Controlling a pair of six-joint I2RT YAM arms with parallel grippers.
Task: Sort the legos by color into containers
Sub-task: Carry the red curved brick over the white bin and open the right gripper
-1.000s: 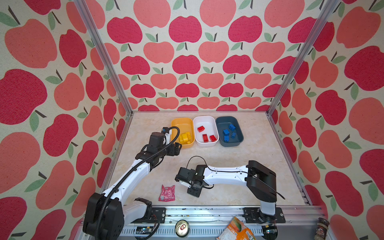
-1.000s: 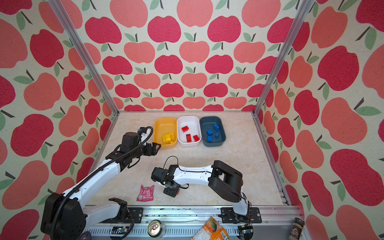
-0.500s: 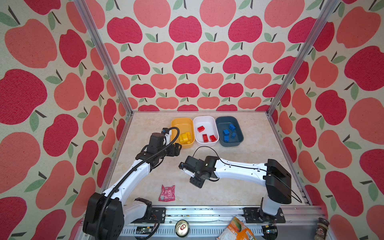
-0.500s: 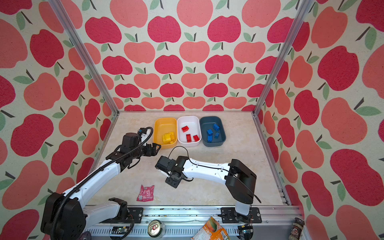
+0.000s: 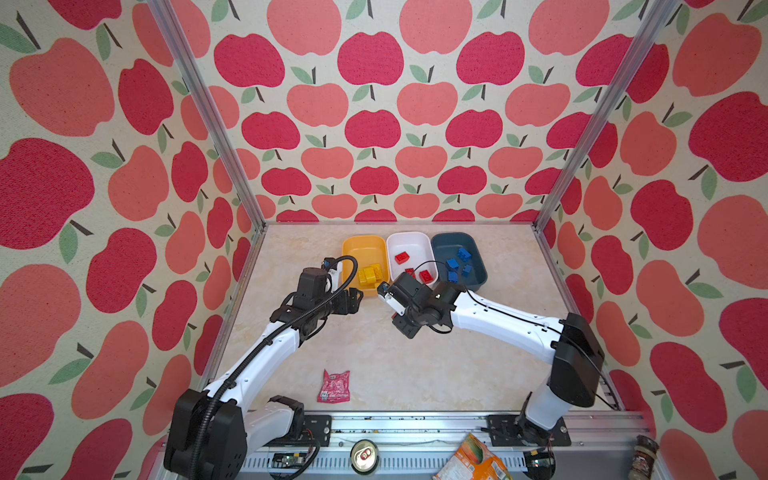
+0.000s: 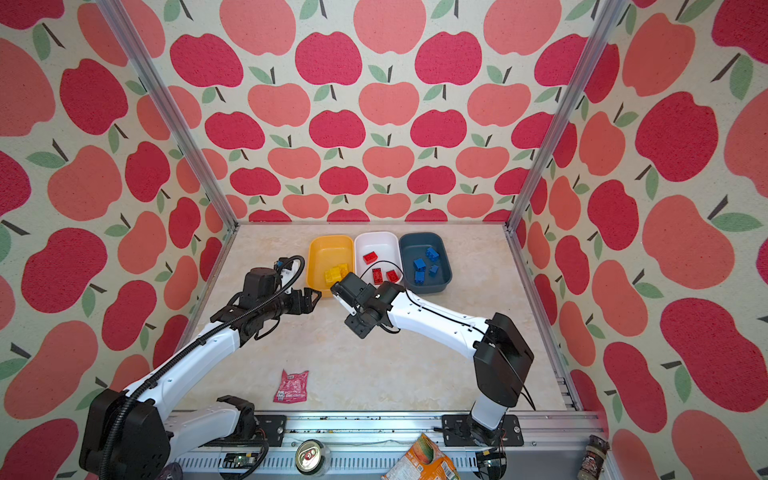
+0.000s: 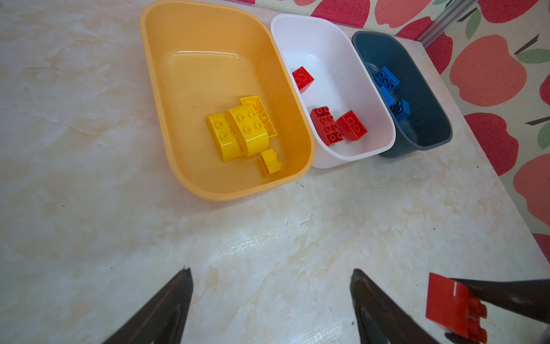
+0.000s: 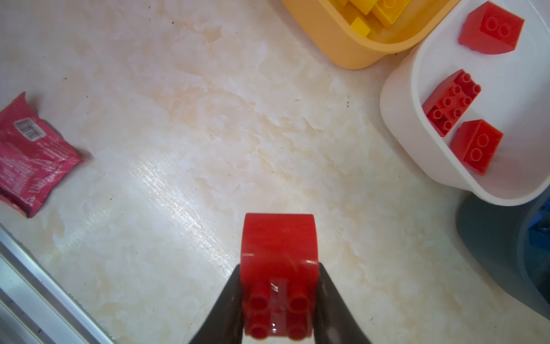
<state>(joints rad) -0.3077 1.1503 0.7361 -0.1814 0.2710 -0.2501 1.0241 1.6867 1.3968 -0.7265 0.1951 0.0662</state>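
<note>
right end effector (image 8: 279,274) grips the red brick (image 8: 278,238), left end effector (image 7: 270,271) gapes wide and empty, so clear the white tub (image 8: 398,125) rim before dropping it.

Tubs: yellow-orange plastic tub (image 5: 362,251), white plastic tub (image 5: 409,242), dark blue-grey plastic tub (image 5: 453,242), side by side at the far end of the marbled bench (image 5: 415,374).
Bricks: yellow studded plastic bricks (image 5: 369,275) in the yellow-orange tub, red bricks (image 5: 402,257) in the white, blue bricks (image 5: 452,263) in the blue-grey.
Left hand (image 5: 356,300): fingers spread, just beside the yellow-orange tub's near rim.
Right hand (image 5: 383,291): at the near rims of the yellow-orange and white tubs; gripping a red brick.
Packet: crinkled pink-red foil packet (image 5: 333,386) near the bench's front edge.
</note>
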